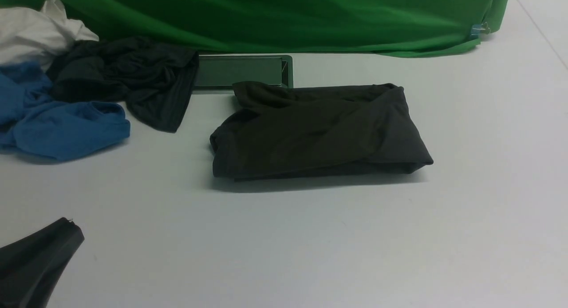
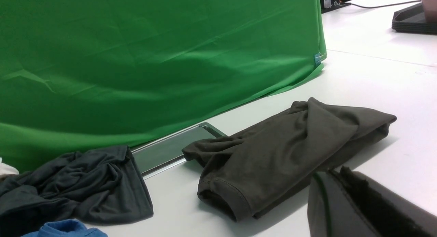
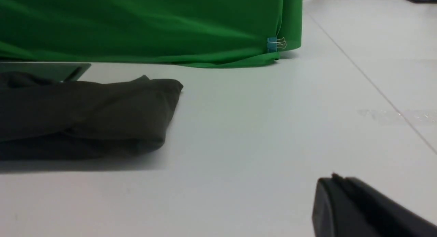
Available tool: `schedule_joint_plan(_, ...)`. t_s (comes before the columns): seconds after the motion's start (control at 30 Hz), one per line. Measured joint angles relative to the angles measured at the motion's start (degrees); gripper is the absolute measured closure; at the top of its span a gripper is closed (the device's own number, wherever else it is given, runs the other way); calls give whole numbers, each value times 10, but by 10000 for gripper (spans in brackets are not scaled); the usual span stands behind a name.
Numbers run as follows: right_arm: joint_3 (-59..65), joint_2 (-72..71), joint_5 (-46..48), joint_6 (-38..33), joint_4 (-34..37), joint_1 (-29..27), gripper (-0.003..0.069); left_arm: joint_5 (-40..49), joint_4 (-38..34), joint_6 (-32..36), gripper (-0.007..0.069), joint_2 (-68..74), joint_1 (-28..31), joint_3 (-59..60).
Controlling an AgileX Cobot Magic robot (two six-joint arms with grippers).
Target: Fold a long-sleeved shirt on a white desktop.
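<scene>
The white bench (image 1: 466, 219) fills most of the front view, wide and plain, running from the lower edge up to the green cloth backdrop (image 1: 284, 19) that hangs across the top of the frame. A blue clip (image 1: 475, 31) pinches the backdrop's edge at the upper right.

The long-sleeved shirt (image 1: 319, 130) lies just right of the middle of the front view, folded into a thick, roughly rectangular bundle, dark olive-charcoal, flat on the bench with nothing touching it. Its far edge overlaps a flat dark tray-like panel with a pale metal rim (image 1: 242, 72) that lies against the foot of the backdrop.

In the upper left of the frame sits a heap of other clothes: a crumpled blackish garment (image 1: 128, 77), a blue garment (image 1: 57, 121) below and left of it, and a white garment (image 1: 35, 33) at the very corner. The heap is close to the shirt but not touching it.

The left pincer (image 1: 66, 228) shows in the lower left corner of the front view, clenched, grasping nothing, away from the shirt. The right pincer (image 3: 336, 191) appears only in the lower right of its own wrist view, likewise clenched and empty, above bare bench.
</scene>
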Motion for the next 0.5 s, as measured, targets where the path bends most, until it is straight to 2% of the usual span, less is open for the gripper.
schedule_joint_plan(0.5,0,-1,-1,-1,0,0,617,0,0,1,603,0,0,0)
